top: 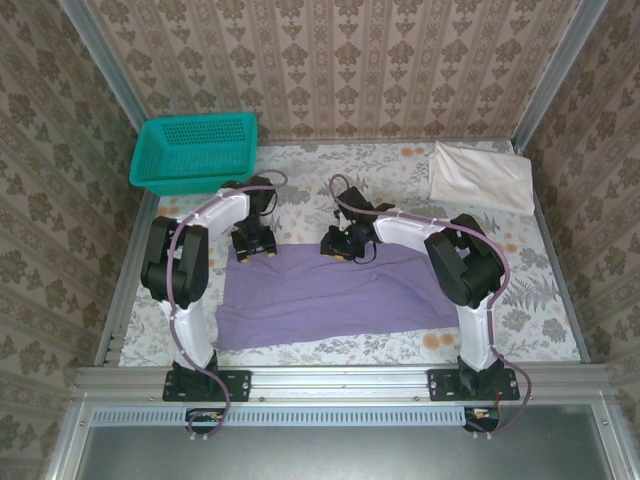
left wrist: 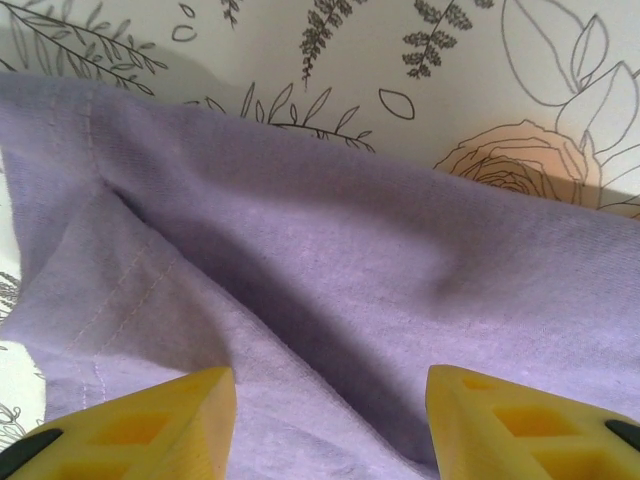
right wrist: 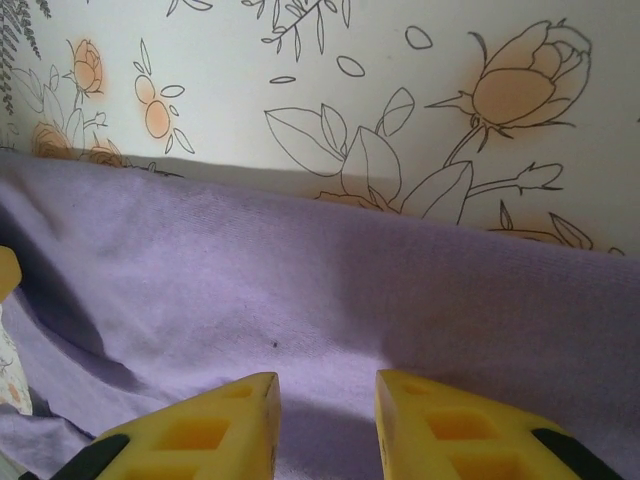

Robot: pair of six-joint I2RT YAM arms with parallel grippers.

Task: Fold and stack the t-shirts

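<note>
The lavender t-shirt point(top: 330, 295) lies spread as a wide folded band across the middle of the table. Both grippers are down at its far edge. My left gripper point(top: 253, 250) is near the shirt's far left corner. In its wrist view the left gripper point(left wrist: 330, 385) is open, yellow fingers point(left wrist: 170, 420) wide apart over a creased seam of the lavender t-shirt point(left wrist: 380, 260). My right gripper point(top: 338, 247) is at the far edge's middle. Its wrist view shows the right gripper point(right wrist: 327, 385) with a narrow gap, cloth point(right wrist: 300, 280) beneath it. The off-white t-shirt point(top: 480, 178) lies folded at the back right.
A teal mesh basket point(top: 195, 150) stands at the back left corner. The floral tablecloth point(top: 300, 165) covers the table between the shirts and the back wall. Metal frame rails run along both sides and the near edge.
</note>
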